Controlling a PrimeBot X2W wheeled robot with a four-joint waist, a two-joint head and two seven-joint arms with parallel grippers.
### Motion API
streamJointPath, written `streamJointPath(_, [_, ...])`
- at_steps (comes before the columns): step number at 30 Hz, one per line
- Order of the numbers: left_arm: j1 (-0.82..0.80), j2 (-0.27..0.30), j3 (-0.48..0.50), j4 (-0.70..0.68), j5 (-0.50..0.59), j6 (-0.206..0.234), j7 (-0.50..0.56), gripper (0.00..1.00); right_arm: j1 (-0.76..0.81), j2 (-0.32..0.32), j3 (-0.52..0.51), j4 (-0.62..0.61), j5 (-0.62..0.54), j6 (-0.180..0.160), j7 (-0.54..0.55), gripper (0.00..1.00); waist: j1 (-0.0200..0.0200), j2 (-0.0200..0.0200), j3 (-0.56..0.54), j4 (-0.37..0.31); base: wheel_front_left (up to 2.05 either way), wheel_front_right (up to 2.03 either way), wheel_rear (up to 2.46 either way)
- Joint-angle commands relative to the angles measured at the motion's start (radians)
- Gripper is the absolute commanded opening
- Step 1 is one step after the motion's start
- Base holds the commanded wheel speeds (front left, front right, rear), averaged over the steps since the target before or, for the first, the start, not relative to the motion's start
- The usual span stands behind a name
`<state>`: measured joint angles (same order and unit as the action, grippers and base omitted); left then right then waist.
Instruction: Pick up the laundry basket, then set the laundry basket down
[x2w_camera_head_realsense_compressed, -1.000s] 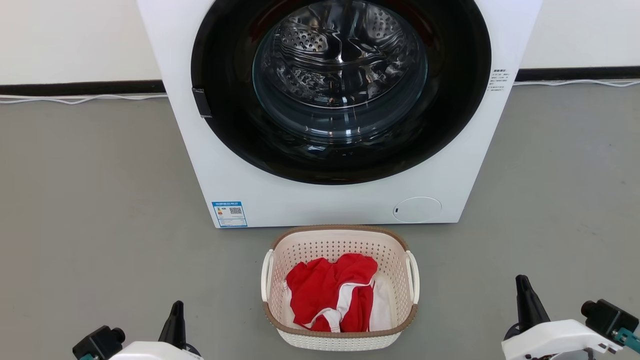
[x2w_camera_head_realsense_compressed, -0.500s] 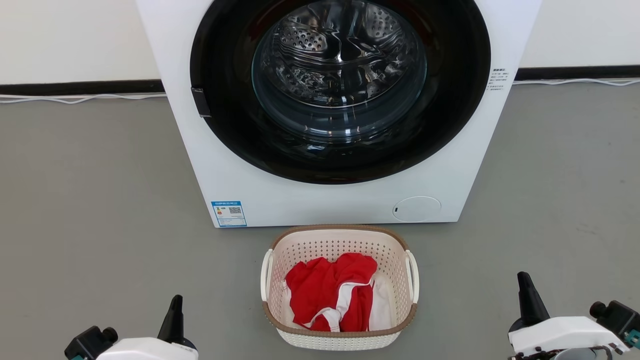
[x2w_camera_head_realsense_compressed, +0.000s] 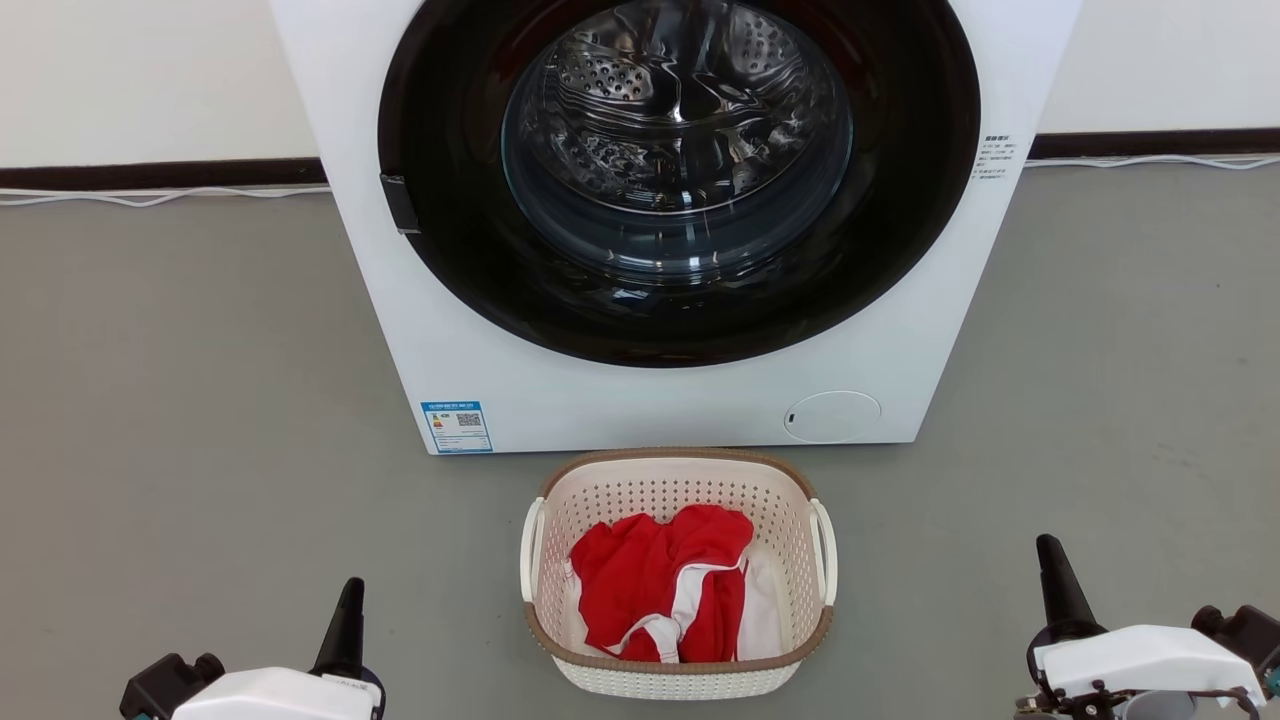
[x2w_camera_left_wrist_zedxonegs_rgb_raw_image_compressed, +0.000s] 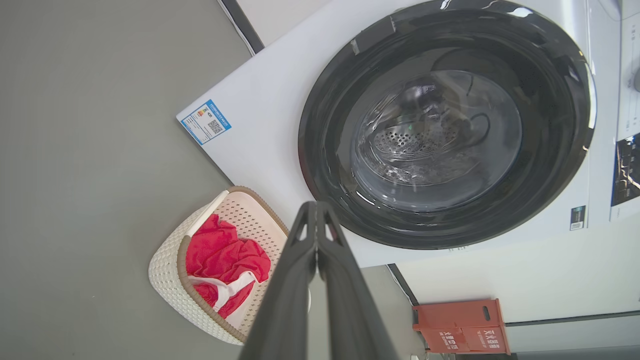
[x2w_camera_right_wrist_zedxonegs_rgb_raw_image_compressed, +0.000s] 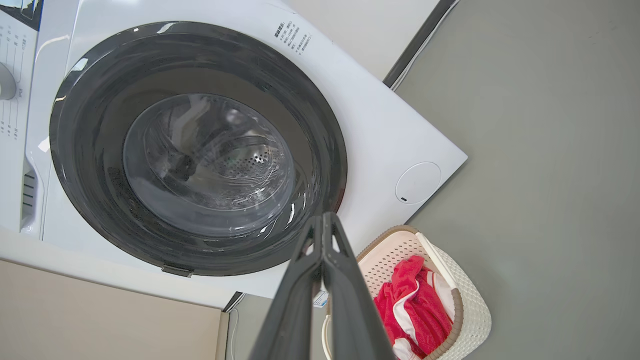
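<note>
Laundry basket (x2w_camera_head_realsense_compressed: 680, 683) sits on the grey floor (x2w_camera_head_realsense_compressed: 200, 400) at six o'clock of the washer (x2w_camera_head_realsense_compressed: 450, 330), just beside its front, with a red-and-white garment (x2w_camera_head_realsense_compressed: 650, 580) inside. Left gripper (x2w_camera_head_realsense_compressed: 349, 615) at the basket's eight o'clock, right gripper (x2w_camera_head_realsense_compressed: 1056, 575) at four o'clock — both claws pinched fully together, holding nothing, well apart from the basket.

We find bare grey floor (x2w_camera_head_realsense_compressed: 200, 400) on both sides of the laundry basket (x2w_camera_head_realsense_compressed: 680, 682). The left claw (x2w_camera_head_realsense_compressed: 349, 605) and right claw (x2w_camera_head_realsense_compressed: 1052, 565), each well apart from it with fingers pressed together, therefore have open passage to its side handles (x2w_camera_head_realsense_compressed: 529, 550). Behind the basket, the washer (x2w_camera_head_realsense_compressed: 650, 410) stands close to the far rim and blocks that side, and a red garment (x2w_camera_head_realsense_compressed: 640, 590) occupies the interior.
</note>
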<state>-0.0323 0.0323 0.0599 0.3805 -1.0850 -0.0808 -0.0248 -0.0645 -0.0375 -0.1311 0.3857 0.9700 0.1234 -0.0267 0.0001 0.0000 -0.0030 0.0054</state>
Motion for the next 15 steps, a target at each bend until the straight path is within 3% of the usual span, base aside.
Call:
streamJointPath(1, [-0.057, 0.011, 0.022, -0.034, -0.024, -0.012, 0.005, 0.0, -0.037, -0.01, 0.012, -0.037, 0.026, 0.005, 0.009, 0.0, 0.0, 0.0, 0.0, 0.0, 0.0, 0.0, 0.0])
streamJointPath(15, [-0.063, 0.013, 0.032, -0.065, -0.179, -0.024, 0.046, 0.0, -0.039, -0.011, 0.014, -0.069, 0.216, 0.006, 0.049, 0.0, 0.0, 0.0, 0.002, -0.002, 0.0, 0.0, 0.0])
